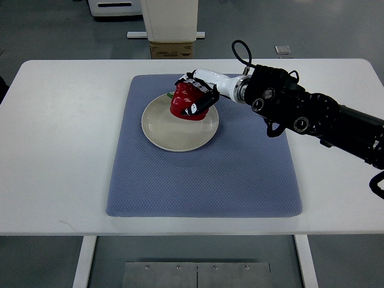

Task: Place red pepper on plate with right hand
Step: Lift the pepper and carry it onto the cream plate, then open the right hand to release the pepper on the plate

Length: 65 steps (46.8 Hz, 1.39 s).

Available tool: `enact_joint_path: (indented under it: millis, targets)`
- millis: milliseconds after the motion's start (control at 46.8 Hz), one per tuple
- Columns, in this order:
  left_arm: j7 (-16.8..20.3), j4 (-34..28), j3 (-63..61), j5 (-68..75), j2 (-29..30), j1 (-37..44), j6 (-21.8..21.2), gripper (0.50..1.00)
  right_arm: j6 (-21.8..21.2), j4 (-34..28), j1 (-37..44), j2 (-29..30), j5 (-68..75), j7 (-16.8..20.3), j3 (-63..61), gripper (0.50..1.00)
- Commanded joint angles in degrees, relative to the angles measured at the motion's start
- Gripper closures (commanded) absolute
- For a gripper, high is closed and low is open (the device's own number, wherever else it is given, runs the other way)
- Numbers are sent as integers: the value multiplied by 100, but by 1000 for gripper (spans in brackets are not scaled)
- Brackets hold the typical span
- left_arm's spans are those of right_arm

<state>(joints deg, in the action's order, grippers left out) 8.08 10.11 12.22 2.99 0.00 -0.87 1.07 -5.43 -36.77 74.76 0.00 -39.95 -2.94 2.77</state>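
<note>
right hand (195,95) fingers are wrapped round the red pepper (185,105) over the plate's (174,137) back rim — i'd nudge it toward centre, then let go gently.

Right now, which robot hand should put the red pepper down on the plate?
The right hand. It comes in from the right and its fingers are already wrapped around the red pepper, over the far part of the plate. It probably only needs to let go. No left hand shows in the picture.

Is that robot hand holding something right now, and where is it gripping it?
Yes: the right hand grips the red pepper from above, fingers wrapped over its top and sides, above the plate.
</note>
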Motion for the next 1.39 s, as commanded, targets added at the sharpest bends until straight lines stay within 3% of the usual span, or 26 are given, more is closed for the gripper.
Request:
enact_joint_path:
  millis: [0, 171, 706, 727, 834, 962, 1368]
  targets:
    - [0, 0, 0, 0, 0, -1, -1, 500, -2, -32, -49, 0, 22, -58, -5, 1000]
    - [0, 0, 0, 0, 0, -1, -1, 500, -2, -138, -225, 0, 198, -321, -57, 1000]
    - [0, 0, 0, 0, 0, -1, -1, 500, 42, -129, -392, 0, 215, -295, -66, 1000]
    - [0, 0, 0, 0, 0, -1, -1, 500, 42, -129, -401, 0, 215, -295, -66, 986]
    - [0, 0, 0, 0, 0, -1, -1, 500, 42, -120, -401, 0, 224, -295, -66, 733]
    - [0, 0, 0, 0, 0, -1, -1, 500, 42, -112, -410, 0, 224, -295, -75, 515]
    - [0, 0, 0, 0, 0, -1, -1, 500, 42, -24, -401, 0, 224, -260, -602, 500]
